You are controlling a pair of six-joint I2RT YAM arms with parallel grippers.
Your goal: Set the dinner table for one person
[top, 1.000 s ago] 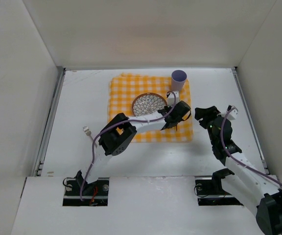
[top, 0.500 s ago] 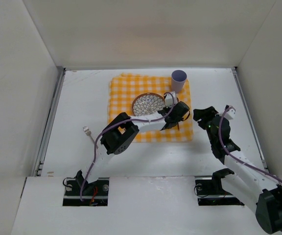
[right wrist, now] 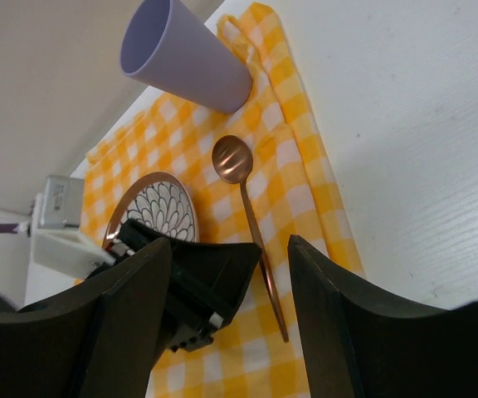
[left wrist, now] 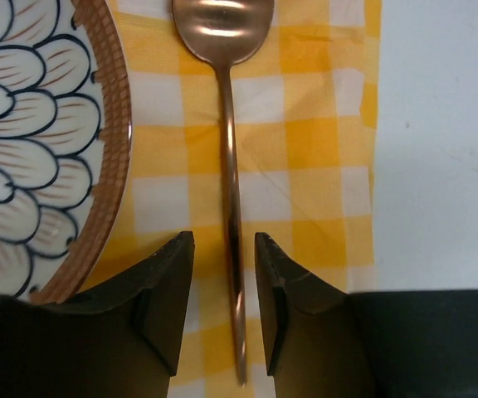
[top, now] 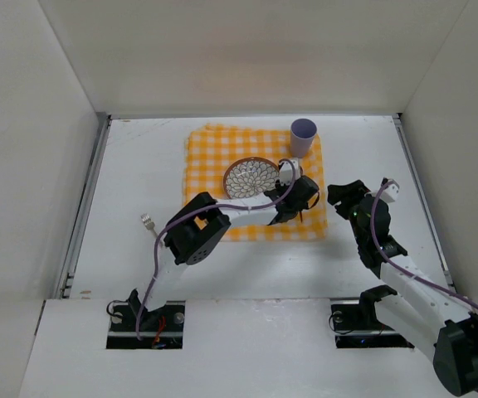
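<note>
The left gripper (left wrist: 222,257) is hovering low over the copper spoon (left wrist: 228,149), its jaws parted just enough to straddle the thin handle without pinching it; I'd guess it is either letting go or lining up a grasp. The spoon is lying straight on the checkered cloth (left wrist: 322,182), just right of the patterned plate (left wrist: 40,141), where a diner's hand would reach. The purple cup (right wrist: 185,58) is standing at the cloth's far right corner. The right gripper (right wrist: 225,274) is waiting beside the cloth, jaws spread wide and holding nothing. The dinner table (top: 135,157) is lying under everything, and a fork (top: 148,220) is sitting on it well left of the cloth, probably next.
</note>
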